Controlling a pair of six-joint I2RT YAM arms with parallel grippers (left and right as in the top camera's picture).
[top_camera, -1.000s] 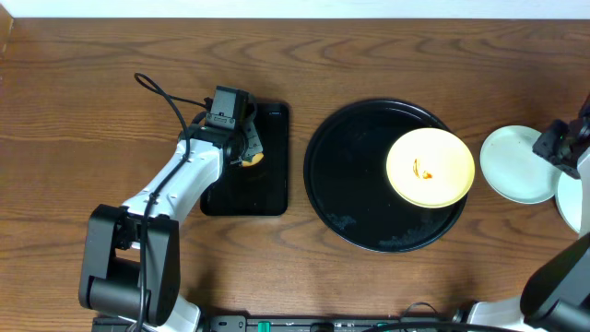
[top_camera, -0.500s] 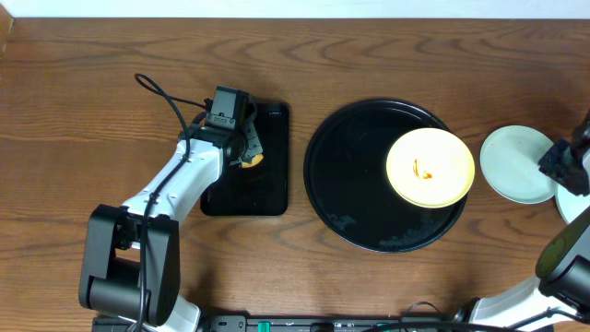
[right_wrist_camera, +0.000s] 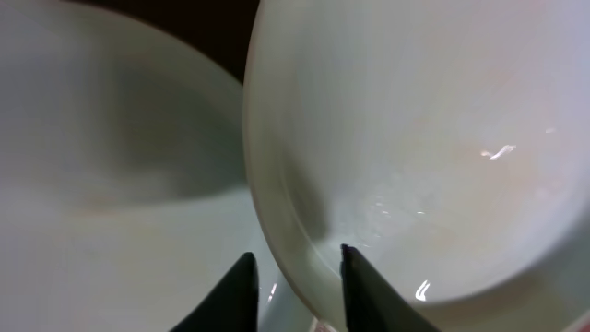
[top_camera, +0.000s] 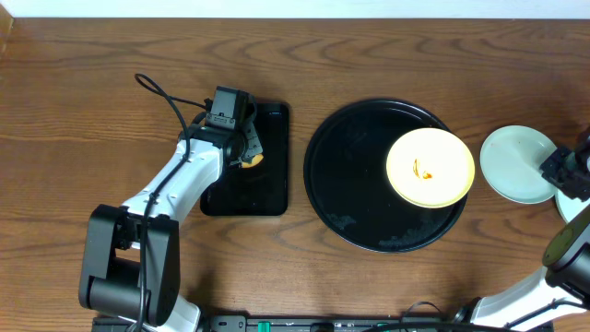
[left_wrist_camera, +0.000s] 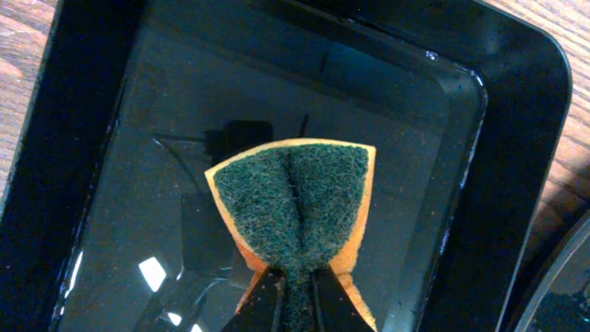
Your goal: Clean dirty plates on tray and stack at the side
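From overhead, my left gripper [top_camera: 247,149] is clenched on a sponge [top_camera: 251,159] over the rectangular tray [top_camera: 272,189]. Well to its right the round tray [top_camera: 350,198] lies on the table [top_camera: 92,92], with the yellow plate [top_camera: 430,167] on the tray's far side from that gripper, an orange smear at the plate's middle. My right gripper [top_camera: 564,171] sits off the tray, at the outer edge of a blue plate [top_camera: 512,164] on the table. A second blue plate [top_camera: 577,201] shows just beyond the gripper, at the frame edge.

On my left wrist, the gripper [left_wrist_camera: 295,277] pinches the sponge [left_wrist_camera: 295,198] at its base. The sponge's green face is folded up ahead of the fingers, and below it is the wet rectangular tray [left_wrist_camera: 516,138].

On my right wrist, two pale plates overlap. The rim of the upper plate [right_wrist_camera: 415,138] passes between my fingers [right_wrist_camera: 241,281], and the lower plate [right_wrist_camera: 111,184] lies beneath and to the left of the right gripper [right_wrist_camera: 293,277]. I cannot tell whether the jaws press the rim or merely straddle it.
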